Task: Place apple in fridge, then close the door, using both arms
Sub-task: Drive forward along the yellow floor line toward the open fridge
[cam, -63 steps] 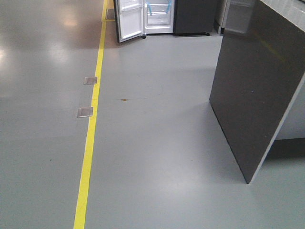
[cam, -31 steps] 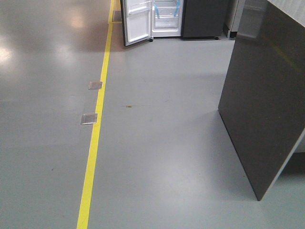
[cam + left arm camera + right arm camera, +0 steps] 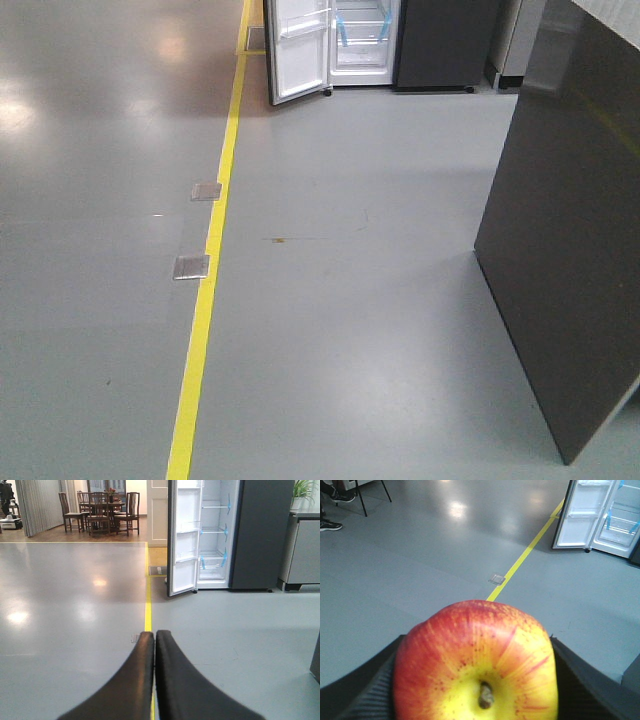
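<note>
Apple (image 3: 476, 650) pinched in right end effector (image 3: 477, 685), left end effector (image 3: 155, 645) pressed together and empty, fridge (image 3: 260, 535) well ahead across the floor (image 3: 350, 330) with door (image 3: 184, 540) open: pickup done; approach, placing and door closing all left.

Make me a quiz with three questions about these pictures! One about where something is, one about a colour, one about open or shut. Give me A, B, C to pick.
1. Where is the apple? A in the right gripper B in a basket C on a plate
2. What colour is the long line? A blue B yellow C red
3. The door of the fridge is: A shut B open C missing
Answers: 1 A, the gripper clamps both its sides. 2 B, it is bright yellow. 3 B, it stands wide, white inside showing.
</note>
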